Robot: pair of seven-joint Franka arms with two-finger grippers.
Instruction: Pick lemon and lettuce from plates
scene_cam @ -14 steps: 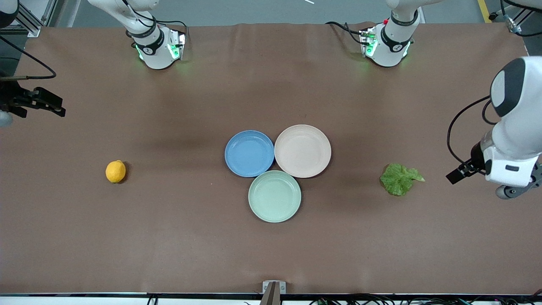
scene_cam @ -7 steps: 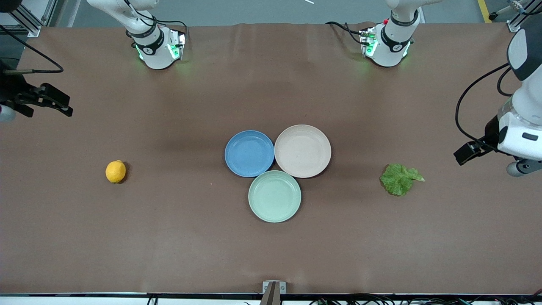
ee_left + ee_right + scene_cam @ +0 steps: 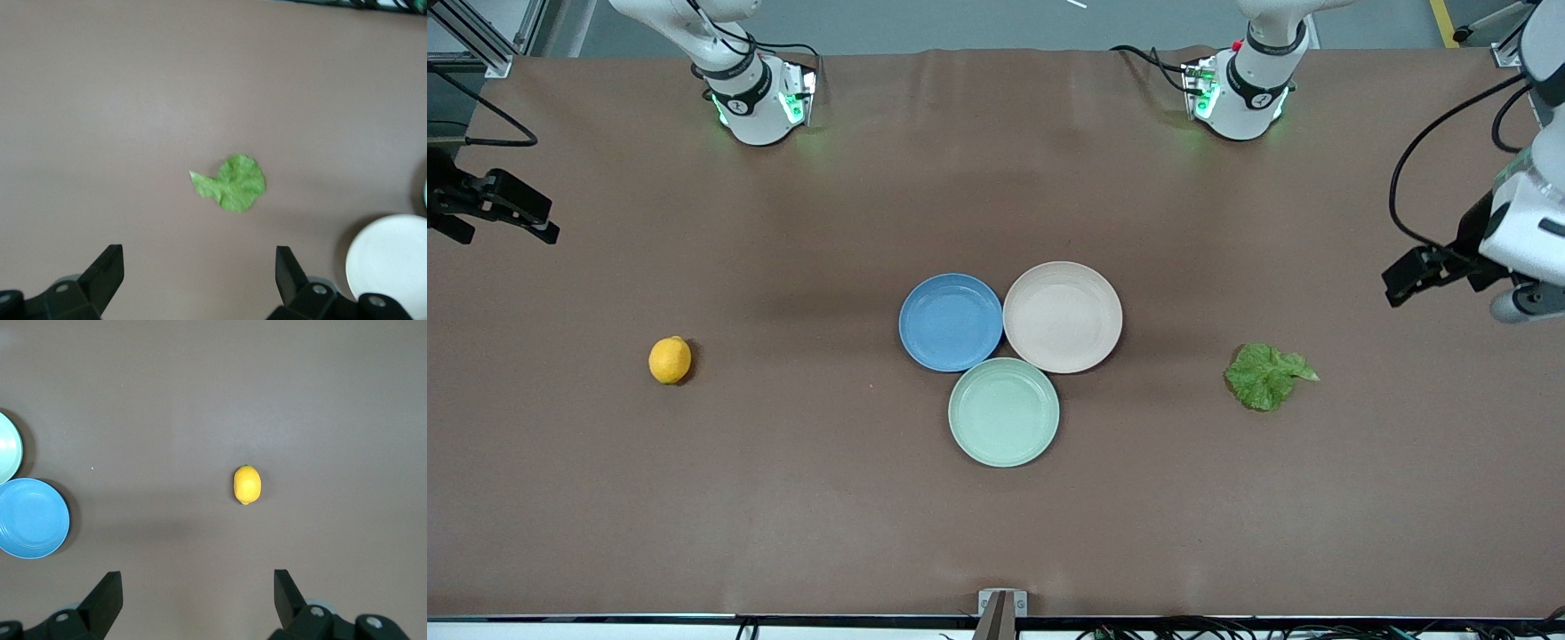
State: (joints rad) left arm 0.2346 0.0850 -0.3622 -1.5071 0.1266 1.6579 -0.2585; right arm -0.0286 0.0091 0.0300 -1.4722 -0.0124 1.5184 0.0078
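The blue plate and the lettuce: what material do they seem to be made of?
The blue plate looks like matte plastic or melamine: even colour, soft sheen. The lettuce could be a real leaf or a thin plastic or fabric copy: crinkled, veined, flat on the table.

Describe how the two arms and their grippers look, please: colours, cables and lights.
Both arms have glossy white shells with dark grey joint patches and black bands. Each base glows green, and black cables run to it and along the arm. The left gripper and right gripper each have two black wedge-shaped fingers on a black mount with silver screws.
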